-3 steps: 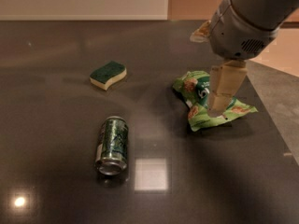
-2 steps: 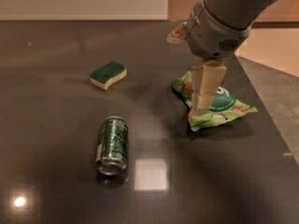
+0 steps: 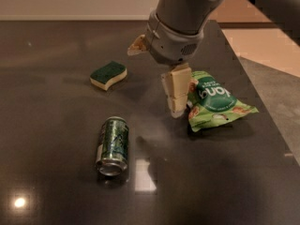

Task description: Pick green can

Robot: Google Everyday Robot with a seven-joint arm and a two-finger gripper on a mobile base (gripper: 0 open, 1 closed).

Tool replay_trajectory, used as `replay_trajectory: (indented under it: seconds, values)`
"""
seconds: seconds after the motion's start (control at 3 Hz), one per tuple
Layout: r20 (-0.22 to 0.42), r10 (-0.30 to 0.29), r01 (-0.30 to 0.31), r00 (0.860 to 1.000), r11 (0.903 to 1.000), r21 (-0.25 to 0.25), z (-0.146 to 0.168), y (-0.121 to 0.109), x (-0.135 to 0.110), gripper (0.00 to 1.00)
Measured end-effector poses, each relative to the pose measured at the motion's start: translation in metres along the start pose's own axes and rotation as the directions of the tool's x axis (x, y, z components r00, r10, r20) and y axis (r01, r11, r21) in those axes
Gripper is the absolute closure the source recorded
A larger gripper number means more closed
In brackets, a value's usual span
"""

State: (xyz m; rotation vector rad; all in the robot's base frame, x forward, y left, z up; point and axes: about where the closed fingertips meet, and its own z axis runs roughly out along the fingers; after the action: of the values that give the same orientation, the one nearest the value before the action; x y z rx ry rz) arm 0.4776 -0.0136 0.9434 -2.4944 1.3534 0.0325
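Approach step. Gripper hovered beside snack bag, right of green can; fingers spread. Next: shift near-left, straddle lying can.

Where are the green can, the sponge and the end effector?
green can (image 3: 113,144): camera view, middle of its side
sponge (image 3: 108,73): camera view, green top
end effector (image 3: 177,101): camera view, cream lower part, beside snack bag (image 3: 214,103)

1 camera looks down at a slant from high on the near side of the dark glossy desk, facing the pale far wall at 12 o'clock. It sits close, so the desk fills most of the view. The grey robot arm looms large at 1 o'clock, with its tool just right of centre. Light tan floor shows at 3 o'clock.
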Motion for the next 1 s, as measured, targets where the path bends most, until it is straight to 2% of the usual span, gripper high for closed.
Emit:
replay_trajectory:
  seconds: [0.33, 0.67, 1.0]
  values:
    - [0.011, -0.134, 0.135, 0.991, 0.9895, -0.053, 0.023, -0.006, -0.017, 0.0]
    - [0.022, -0.276, 0.277, 0.961, 0.9558, -0.099, 0.044, -0.005, -0.034, 0.0]
    - [0.035, -0.415, 0.415, 0.909, 0.8985, -0.142, 0.063, 0.0, -0.046, 0.0]
